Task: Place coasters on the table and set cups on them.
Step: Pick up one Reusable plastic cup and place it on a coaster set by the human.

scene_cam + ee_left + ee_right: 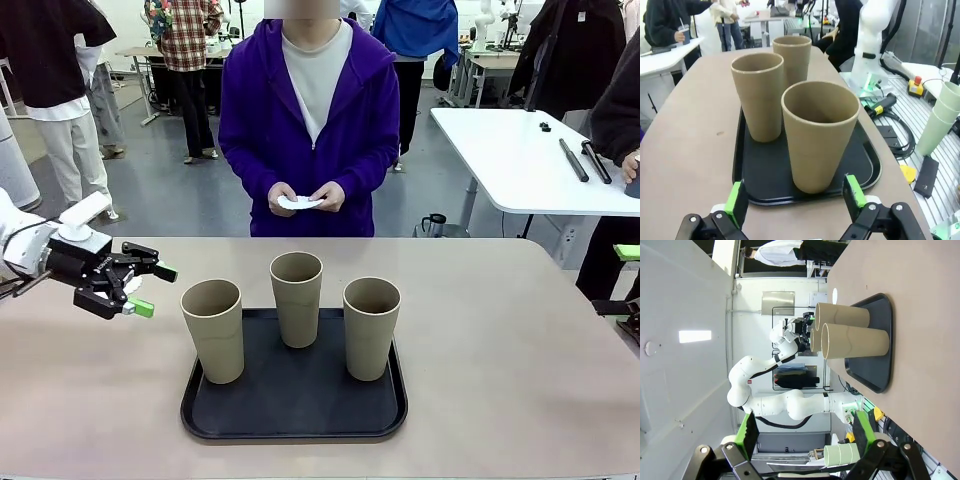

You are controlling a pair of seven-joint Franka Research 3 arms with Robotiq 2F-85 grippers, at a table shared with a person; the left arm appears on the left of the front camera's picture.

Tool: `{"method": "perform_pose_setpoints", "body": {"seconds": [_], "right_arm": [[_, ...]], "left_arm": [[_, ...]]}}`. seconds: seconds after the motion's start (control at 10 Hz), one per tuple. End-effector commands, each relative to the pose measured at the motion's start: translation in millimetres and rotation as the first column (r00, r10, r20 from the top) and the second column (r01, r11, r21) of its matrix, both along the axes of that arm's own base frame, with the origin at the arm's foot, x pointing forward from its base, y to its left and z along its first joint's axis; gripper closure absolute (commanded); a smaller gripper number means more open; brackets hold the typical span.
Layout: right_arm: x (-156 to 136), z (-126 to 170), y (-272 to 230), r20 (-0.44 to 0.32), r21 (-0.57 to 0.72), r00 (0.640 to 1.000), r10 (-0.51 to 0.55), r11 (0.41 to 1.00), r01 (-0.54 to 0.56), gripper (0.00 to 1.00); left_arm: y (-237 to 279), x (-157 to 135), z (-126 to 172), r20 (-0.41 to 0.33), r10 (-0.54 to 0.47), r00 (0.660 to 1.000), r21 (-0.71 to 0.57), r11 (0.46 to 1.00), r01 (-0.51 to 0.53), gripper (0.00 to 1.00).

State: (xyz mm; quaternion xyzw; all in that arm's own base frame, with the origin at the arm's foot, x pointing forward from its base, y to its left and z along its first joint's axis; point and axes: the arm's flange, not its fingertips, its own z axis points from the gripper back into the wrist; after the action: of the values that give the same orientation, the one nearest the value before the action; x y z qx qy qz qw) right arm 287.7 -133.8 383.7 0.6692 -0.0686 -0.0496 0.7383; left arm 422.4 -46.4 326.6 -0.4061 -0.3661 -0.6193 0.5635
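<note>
Three greyish-tan cups stand on a black tray (290, 390) on the beige table (500, 380): left (213, 330), middle (297, 298), right (370, 328). The person at the far side holds white coasters (298, 203) in both hands. My left gripper (142, 290) hovers open just left of the left cup. In the left wrist view that gripper (794, 196) stands wide with the nearest cup (820, 135) just beyond its green pads. My right gripper (628, 285) is at the right edge of the table, open and empty; in its wrist view (805, 432) the cups (855, 342) are far off.
A white-topped table (520, 160) with black tools stands at the back right. Other people stand behind. Off the table's edge, a stack of pale green cups (945, 120) and cables lie beside the robot base. Bare tabletop lies to the right of the tray, and a white coaster lies to its left.
</note>
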Motion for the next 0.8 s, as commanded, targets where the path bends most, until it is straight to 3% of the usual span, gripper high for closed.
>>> {"method": "perform_pose_setpoints", "body": {"seconds": [0.0, 0.1, 0.2, 0.7], "right_arm": [[1.0, 1.1, -0.1, 0.008, 0.009, 1.0, -0.007, 1.0, 0.007, 0.0], [1.0, 1.1, -0.1, 0.008, 0.009, 1.0, -0.007, 1.0, 0.007, 0.0], [1.0, 1.1, -0.1, 0.008, 0.009, 1.0, -0.007, 1.0, 0.007, 0.0], [1.0, 1.1, -0.1, 0.008, 0.009, 1.0, -0.007, 1.0, 0.007, 0.0]], "left_arm": [[-11.2, -2.5, -7.6, -0.038, 0.01, 0.999, 0.006, 1.0, -0.009, 0.0], [-10.5, -1.6, -0.2, -0.091, 0.038, 0.995, 0.033, 0.999, -0.036, 0.0], [-5.4, -1.5, -5.0, -0.013, -0.005, 1.0, 0.011, 1.0, 0.005, 0.0], [-6.3, -0.5, -5.3, -0.036, 0.006, 0.999, 0.018, 1.0, -0.005, 0.0]]}}
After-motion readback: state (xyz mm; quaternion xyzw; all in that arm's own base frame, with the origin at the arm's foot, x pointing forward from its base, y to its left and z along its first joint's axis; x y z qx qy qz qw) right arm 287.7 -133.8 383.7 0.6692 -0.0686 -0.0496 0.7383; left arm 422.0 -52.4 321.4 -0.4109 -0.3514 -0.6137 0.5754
